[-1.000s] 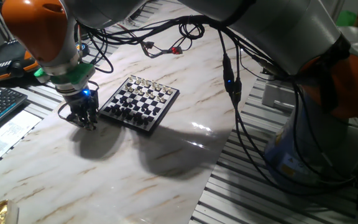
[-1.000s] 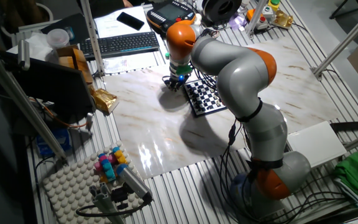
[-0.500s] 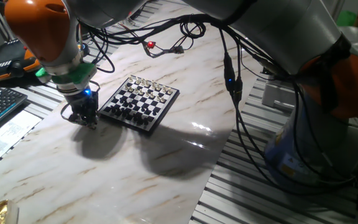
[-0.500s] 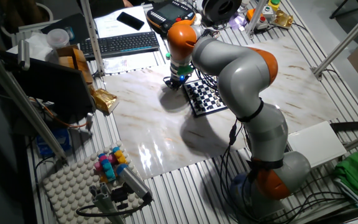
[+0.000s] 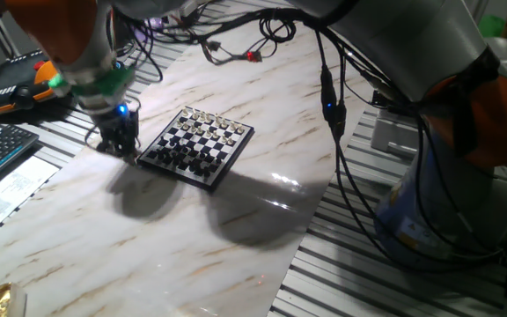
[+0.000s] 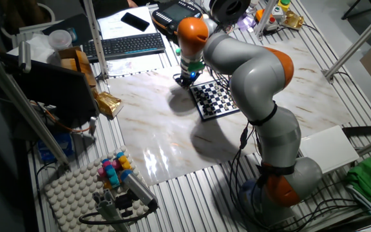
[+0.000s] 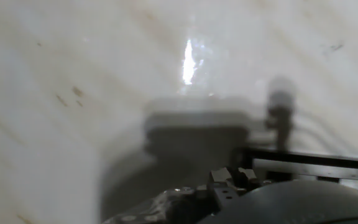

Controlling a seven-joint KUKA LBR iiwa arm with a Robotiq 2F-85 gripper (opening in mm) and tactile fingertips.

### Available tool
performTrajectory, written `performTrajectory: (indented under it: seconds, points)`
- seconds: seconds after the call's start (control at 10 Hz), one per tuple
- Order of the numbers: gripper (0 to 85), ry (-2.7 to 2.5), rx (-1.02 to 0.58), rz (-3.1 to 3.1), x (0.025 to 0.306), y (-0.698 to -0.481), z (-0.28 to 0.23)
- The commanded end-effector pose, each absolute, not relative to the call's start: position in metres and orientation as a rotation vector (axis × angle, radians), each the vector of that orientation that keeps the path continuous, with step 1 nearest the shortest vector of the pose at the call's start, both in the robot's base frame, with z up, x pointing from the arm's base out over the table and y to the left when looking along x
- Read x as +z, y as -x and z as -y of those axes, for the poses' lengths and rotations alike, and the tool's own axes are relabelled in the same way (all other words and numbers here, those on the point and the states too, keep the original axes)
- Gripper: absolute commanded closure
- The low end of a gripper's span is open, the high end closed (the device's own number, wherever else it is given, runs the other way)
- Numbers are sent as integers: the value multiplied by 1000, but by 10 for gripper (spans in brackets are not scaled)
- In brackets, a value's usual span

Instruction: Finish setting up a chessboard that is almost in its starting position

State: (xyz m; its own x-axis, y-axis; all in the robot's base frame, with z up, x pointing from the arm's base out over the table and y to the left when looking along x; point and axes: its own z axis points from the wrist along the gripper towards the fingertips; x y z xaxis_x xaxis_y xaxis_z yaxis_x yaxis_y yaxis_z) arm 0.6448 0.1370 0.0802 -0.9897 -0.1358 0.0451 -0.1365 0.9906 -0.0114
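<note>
Chessboard [image 5: 198, 145], checkered, dark-rimmed, tiny black and pale pieces, end effector [image 5: 120, 148] beside (grip indiscernible)

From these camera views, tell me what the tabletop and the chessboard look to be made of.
The tabletop looks like marble or a marble-look sheet: pale with brown veins, glossy enough to throw glare and mirror shadows. Which of the two, the pictures leave open. The chessboard looks like smooth plastic or lacquered board, with black and white squares and a dark rim; too small to tell more.
</note>
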Motion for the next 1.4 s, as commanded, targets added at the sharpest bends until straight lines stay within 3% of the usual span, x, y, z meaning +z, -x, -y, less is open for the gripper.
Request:
performTrajectory:
  seconds: [0.0, 1.3]
  points:
    - [843, -219, 41, 3095, 81, -646, -131]
    - [843, -263, 61, 3104, 60, -639, -93]
